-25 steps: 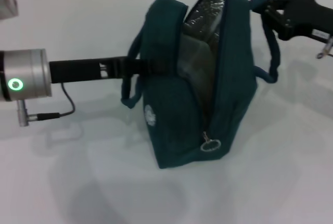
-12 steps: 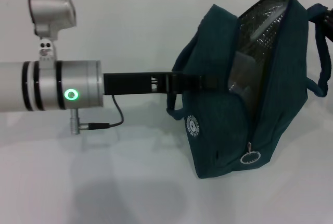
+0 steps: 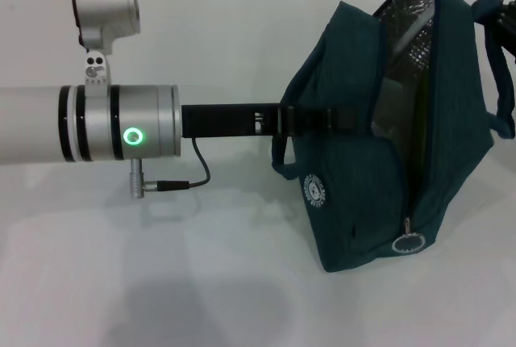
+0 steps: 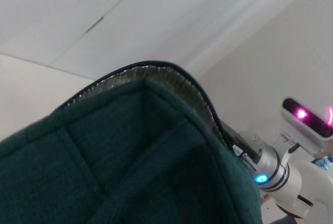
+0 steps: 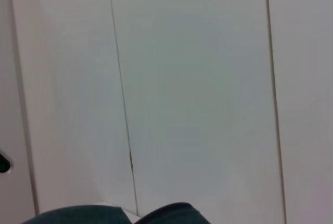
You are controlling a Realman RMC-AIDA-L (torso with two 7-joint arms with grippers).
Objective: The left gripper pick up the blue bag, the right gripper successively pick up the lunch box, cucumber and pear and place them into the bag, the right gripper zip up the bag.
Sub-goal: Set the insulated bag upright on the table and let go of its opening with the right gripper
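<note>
The blue bag stands up on the white surface, over at the right side of it, and it leans a little. The bag's top is wide open, and you can see the shiny silver lining inside. The zipper runs down the bag's open front edge, and its round silver pull ring hangs near the bottom of the bag. A small round white badge sits on the bag's side, low down. A dark handle loop hangs off that same side of the bag, and another strap loops out from the bag's far side. The left arm is a fat silver tube with a green ring light, and it reaches across to the bag from the side with the badge. Its black front part goes straight to the bag, and the left claw is at the bag's side wall, up by the handle. It looks like it is clenched on the bag's edge there. In the left wrist view the green-blue cloth of the bag fills the near part, with the silver lining along its rim. The right claw only peeks in as a dark bit beside the bag's far strap, and it is clenched on that strap.
</note>
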